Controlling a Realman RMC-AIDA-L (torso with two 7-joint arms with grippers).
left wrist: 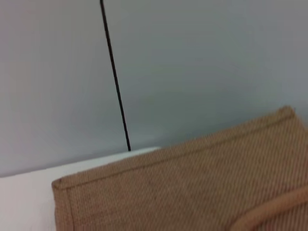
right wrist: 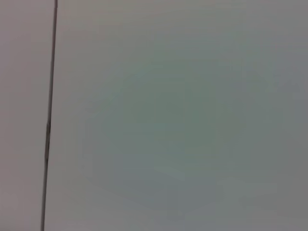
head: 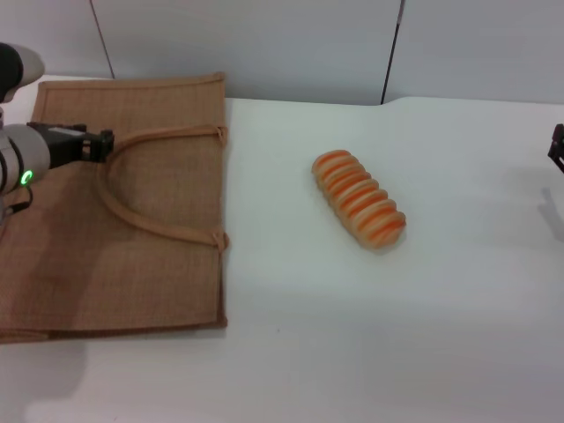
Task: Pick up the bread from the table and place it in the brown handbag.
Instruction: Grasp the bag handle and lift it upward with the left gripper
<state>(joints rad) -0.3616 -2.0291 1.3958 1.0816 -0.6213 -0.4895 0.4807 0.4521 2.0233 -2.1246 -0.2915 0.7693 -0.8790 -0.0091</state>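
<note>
The bread (head: 359,198), a pale loaf with orange-brown ridges, lies alone on the white table (head: 379,335), a little right of centre in the head view. The brown handbag (head: 115,264) lies flat at the left with its arched handles (head: 150,225) on top. My left gripper (head: 99,144) hovers over the bag's far part, by the top of a handle, well left of the bread. Only a dark sliver of my right gripper (head: 557,148) shows at the right edge, far from the bread. The left wrist view shows a corner of the handbag (left wrist: 192,187); the bread is not in it.
A pale grey wall with dark vertical seams (head: 392,53) runs behind the table. The right wrist view shows only that wall and a seam (right wrist: 48,120). White tabletop surrounds the bread on all sides.
</note>
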